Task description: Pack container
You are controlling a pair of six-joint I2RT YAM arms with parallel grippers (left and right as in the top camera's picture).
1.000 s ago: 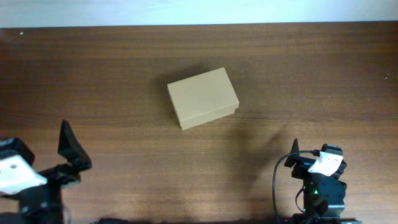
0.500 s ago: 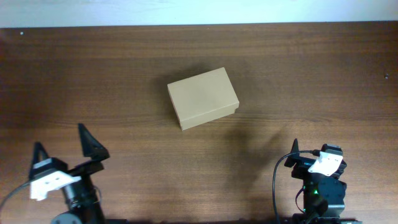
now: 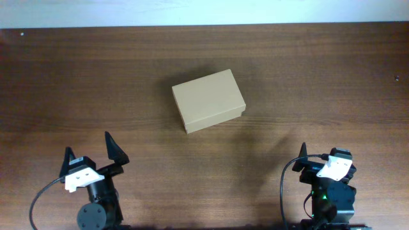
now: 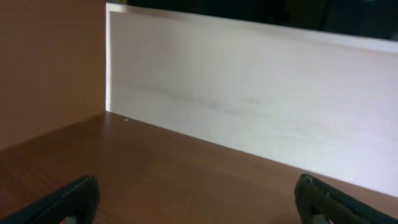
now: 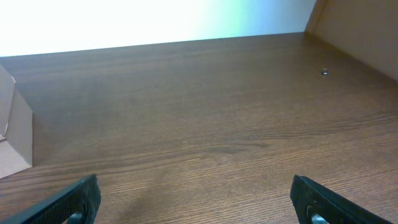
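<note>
One container [image 3: 208,101], plain tan cardboard with its lid shut, sits mid-way across the bench [image 3: 307,76]. My left gripper [image 3: 89,152] and right gripper [image 5: 196,205] are well apart from it, both released and spread wide.

Tan cardboard container [image 3: 208,100], lid shut, angled, mid-table.

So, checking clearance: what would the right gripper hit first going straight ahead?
For the right gripper the way looks free: bare table up to the pale backdrop. The container sits left of that line; depth unclear.
</note>
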